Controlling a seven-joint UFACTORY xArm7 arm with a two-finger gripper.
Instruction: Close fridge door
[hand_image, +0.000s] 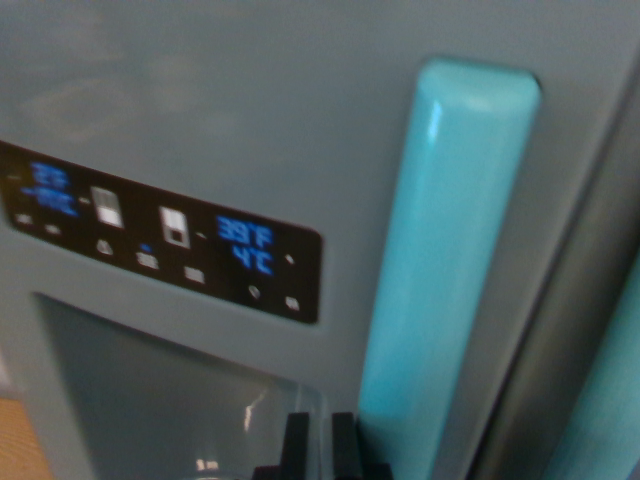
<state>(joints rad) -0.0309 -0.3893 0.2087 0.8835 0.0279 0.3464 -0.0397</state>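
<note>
A pale grey-blue fridge door (220, 110) fills the wrist view, very close and a little blurred. A glossy turquoise handle (440, 270) runs down it right of centre. Left of the handle sits a black control panel (160, 235) with blue temperature digits, and a recessed dispenser bay (150, 400) lies below it. My gripper (320, 445) shows only as two black fingertips at the bottom edge, close together with a thin gap and nothing between them, just left of the handle's lower end. Whether they touch the door cannot be told.
A dark gap (560, 340) runs diagonally right of the handle, between this door and the neighbouring one. A second turquoise handle (605, 410) shows at the lower right edge. A strip of tan floor (18, 440) shows at the bottom left.
</note>
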